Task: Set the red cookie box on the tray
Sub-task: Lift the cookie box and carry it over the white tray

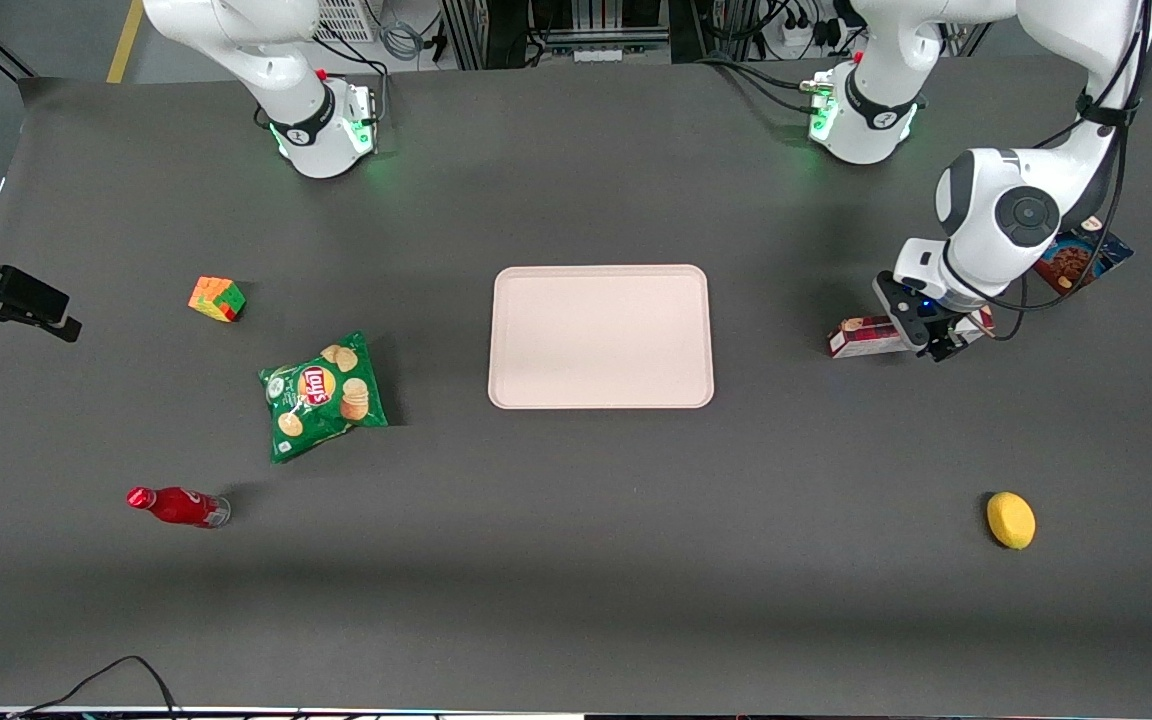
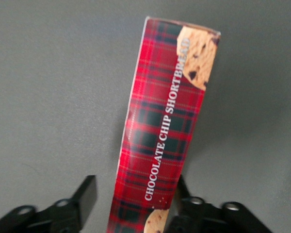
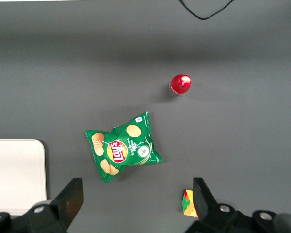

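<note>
The red cookie box (image 1: 866, 336), a long narrow dark-red plaid carton, lies on the table toward the working arm's end, its white end pointing at the tray (image 1: 601, 336). The tray is pale pink-beige and has nothing on it; its corner also shows in the right wrist view (image 3: 14, 174). My left gripper (image 1: 931, 340) is low over the middle of the box. In the left wrist view the gripper (image 2: 136, 189) is open and straddles the box (image 2: 167, 116). One finger (image 2: 85, 196) stands apart from the box; the other is close against its side.
A blue-and-brown cookie box (image 1: 1081, 258) lies under the working arm's elbow. A yellow lemon (image 1: 1011, 520) sits nearer the front camera. Toward the parked arm's end lie a green chips bag (image 1: 324, 395), a colour cube (image 1: 217, 298) and a red bottle (image 1: 176, 506).
</note>
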`<action>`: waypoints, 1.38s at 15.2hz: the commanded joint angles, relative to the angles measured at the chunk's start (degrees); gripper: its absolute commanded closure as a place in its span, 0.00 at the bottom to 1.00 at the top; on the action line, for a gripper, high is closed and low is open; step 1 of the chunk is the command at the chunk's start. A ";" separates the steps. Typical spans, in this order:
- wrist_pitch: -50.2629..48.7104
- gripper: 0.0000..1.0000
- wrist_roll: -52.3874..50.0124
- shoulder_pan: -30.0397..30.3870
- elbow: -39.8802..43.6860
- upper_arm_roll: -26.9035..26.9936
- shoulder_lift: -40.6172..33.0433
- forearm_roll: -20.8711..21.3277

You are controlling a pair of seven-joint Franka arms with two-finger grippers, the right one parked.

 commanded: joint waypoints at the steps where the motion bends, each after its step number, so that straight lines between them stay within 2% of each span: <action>1: 0.52 0.61 2.11 -1.12 -0.37 1.96 0.11 0.54; 3: 0.17 0.84 2.11 -1.21 -0.37 1.96 0.11 0.37; 5: -0.01 0.99 2.11 -1.39 -0.29 1.96 0.11 0.19; 10: -4.92 1.00 1.76 -1.48 2.34 1.87 -1.12 -1.56; 12: -12.27 1.00 1.76 -1.56 6.98 1.70 -1.91 -6.99; 14: -22.81 1.00 0.54 -2.44 15.14 1.44 -2.00 -10.17; 18: -39.00 1.00 -11.47 -3.93 30.53 -0.32 -1.74 -9.74; 21: -44.12 1.00 -24.29 -4.64 35.82 -3.91 -2.17 -9.74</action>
